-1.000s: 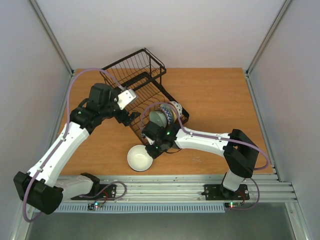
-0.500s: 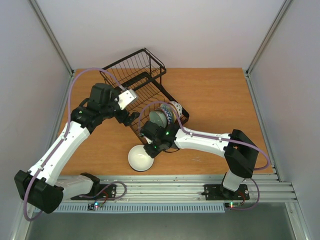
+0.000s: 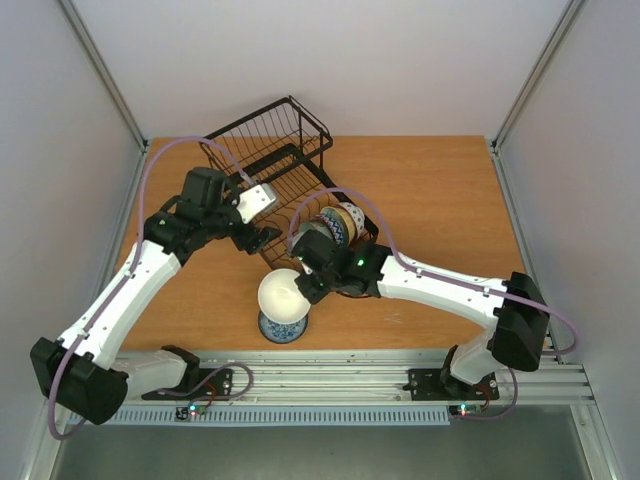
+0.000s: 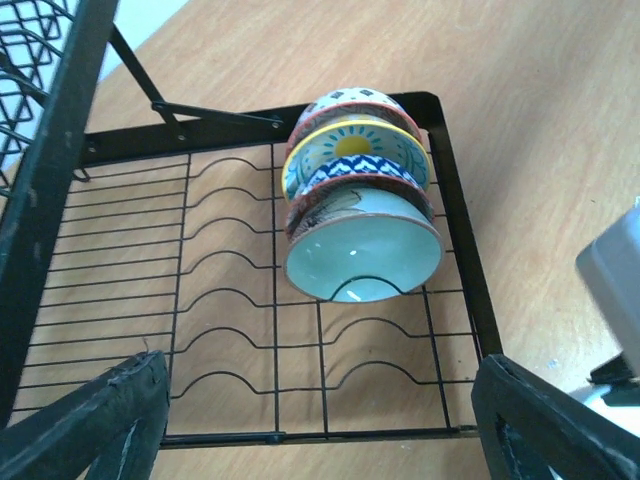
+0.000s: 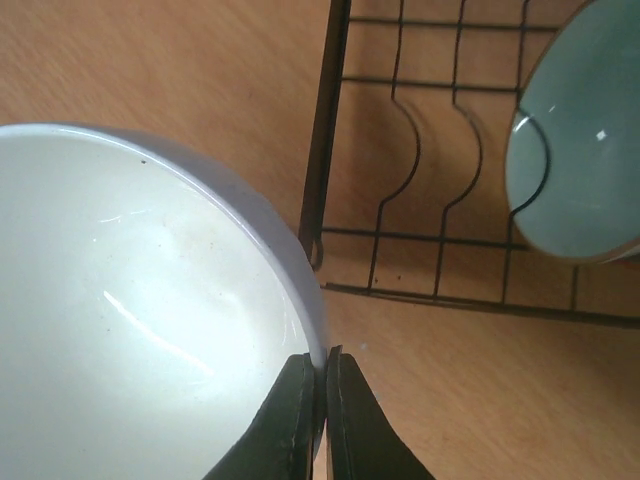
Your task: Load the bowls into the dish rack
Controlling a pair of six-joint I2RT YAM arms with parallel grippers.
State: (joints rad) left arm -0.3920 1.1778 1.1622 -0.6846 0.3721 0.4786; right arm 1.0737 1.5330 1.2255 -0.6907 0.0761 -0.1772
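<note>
Clamping the rim of a white-lined bowl (image 5: 150, 300), the right pincer (image 5: 322, 375) holds it beside the dish rack (image 5: 323, 130) for slotting; left pincer (image 4: 320, 425) gapes empty.

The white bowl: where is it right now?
In the top view, the white bowl is near the table's front edge, left of centre, its rim pinched by the right gripper, just outside the dish rack's near corner.

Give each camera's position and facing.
Top external: above and behind, looking down on the table; left arm, right arm show.
Left wrist: over the dish rack, facing the standing bowls; left fingers at bottom corners.
Right wrist: looking down at dish rack corner; right fingers pinch the white bowl's rim.
Shared: both wrist views show the mint bowl.
</note>
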